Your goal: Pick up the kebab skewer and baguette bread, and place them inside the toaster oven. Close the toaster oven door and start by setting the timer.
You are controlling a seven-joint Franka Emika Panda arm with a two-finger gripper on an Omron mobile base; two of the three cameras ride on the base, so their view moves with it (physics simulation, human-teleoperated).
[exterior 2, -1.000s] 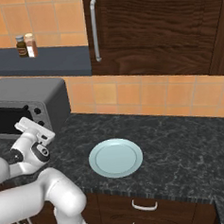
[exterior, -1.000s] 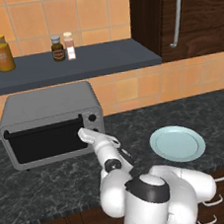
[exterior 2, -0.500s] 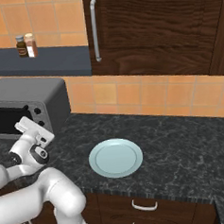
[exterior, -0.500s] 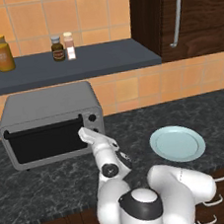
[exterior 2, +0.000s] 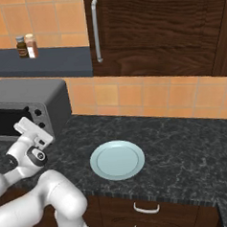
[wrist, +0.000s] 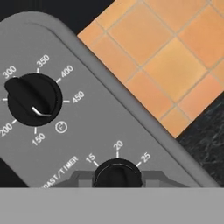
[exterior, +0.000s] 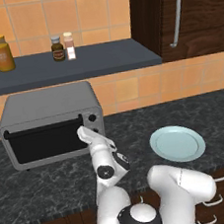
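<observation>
The toaster oven [exterior: 50, 122] stands on the dark counter, and the toaster oven door [exterior: 45, 141] is closed upright, its glass dark. My gripper [exterior: 85, 133] is pressed against the knob panel at the oven's right side, and it reaches the same spot in the right base view [exterior 2: 23, 125]. In the hand view my gripper [wrist: 118, 177] is shut on the timer knob [wrist: 118, 171], with a fingertip on each side of it. The temperature knob [wrist: 34, 99] sits above and to the left. The kebab skewer and the baguette bread are hidden.
A pale blue plate [exterior: 177, 143] lies bare on the counter to the right of the arm [exterior 2: 117, 160]. A shelf [exterior: 78, 63] above the oven holds a yellow jar [exterior: 2, 53] and two small bottles [exterior: 62, 47]. Dark cabinets with a handle [exterior: 175, 14] stand at the right.
The hand has stayed at the oven's knob panel. The arm's lower links have turned a little near the base.
</observation>
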